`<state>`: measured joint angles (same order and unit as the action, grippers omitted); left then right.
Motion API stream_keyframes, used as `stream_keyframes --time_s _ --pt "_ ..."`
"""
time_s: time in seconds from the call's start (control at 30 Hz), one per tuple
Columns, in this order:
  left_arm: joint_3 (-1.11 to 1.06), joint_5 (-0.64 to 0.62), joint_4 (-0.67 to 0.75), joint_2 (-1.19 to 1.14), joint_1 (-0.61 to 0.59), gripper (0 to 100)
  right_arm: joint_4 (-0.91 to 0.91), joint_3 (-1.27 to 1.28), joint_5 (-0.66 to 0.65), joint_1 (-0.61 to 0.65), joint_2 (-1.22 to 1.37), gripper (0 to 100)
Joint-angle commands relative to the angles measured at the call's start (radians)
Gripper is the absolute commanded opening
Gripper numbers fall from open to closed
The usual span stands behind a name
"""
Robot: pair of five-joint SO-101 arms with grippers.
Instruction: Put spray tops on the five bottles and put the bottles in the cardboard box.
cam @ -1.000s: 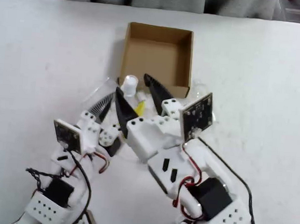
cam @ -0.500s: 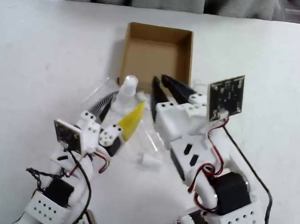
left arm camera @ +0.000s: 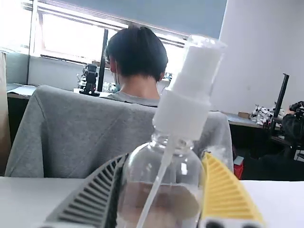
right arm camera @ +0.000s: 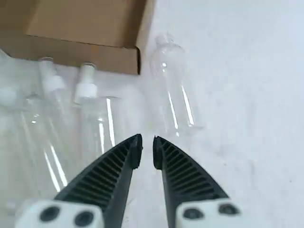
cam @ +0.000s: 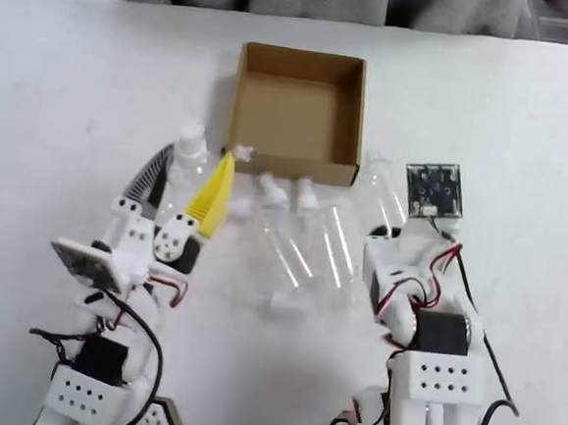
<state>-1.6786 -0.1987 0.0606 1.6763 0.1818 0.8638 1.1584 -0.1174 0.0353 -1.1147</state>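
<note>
the left hand (cam: 183,180) is clamped on a clear bottle (cam: 187,166) with a white spray top (left arm camera: 190,90). it holds the bottle about upright, outside the cardboard box (cam: 293,166), at 8 o'clock from the box's near corner. at 6 o'clock from the box an uncapped bottle (cam: 273,226) and a second uncapped bottle (cam: 319,233) lie side by side, with loose spray tops between them and its wall. an uncapped bottle (right arm camera: 173,90) lies at 5 o'clock. the right hand (right arm camera: 146,146) has its fingers almost together on nothing, between the second uncapped bottle and the one at 5 o'clock. the white table (cam: 78,78) spreads wide at 9 and 3 o'clock, with its far edge at 12.
</note>
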Motion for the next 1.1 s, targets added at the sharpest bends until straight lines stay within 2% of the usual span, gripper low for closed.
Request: stream_keyframes --time_s 0.0,0.13,0.23,0.47,0.57,0.63,0.83,1.07 --pt "0.143 -0.006 -0.005 0.016 -0.01 11 -0.105 0.078 -0.017 -0.087 -0.016 2.3" --pt "0.242 -0.005 -0.017 -0.024 -0.01 11 -0.18 0.173 -0.018 -0.186 -0.016 2.5" --pt "0.35 -0.005 -0.014 -0.163 -0.01 12 -0.246 0.239 -0.018 -0.248 -0.016 2.7" --pt "0.727 -0.011 -0.012 -0.621 -0.01 12 -0.328 0.322 -0.018 -0.266 -0.016 2.4" --pt "0.821 -0.011 -0.006 -0.762 -0.01 12 -0.352 0.338 -0.018 -0.266 -0.016 2.6" --pt "0.83 -0.011 0.06 -0.831 -0.01 12 -0.366 0.347 -0.018 -0.265 -0.016 2.6" --pt "0.766 -0.006 0.396 -1.047 -0.008 12 -0.383 0.356 -0.018 -0.262 -0.016 2.6" --pt "0.872 -0.011 0.638 -1.411 -0.024 11 -0.383 0.356 -0.018 -0.26 -0.016 2.7"
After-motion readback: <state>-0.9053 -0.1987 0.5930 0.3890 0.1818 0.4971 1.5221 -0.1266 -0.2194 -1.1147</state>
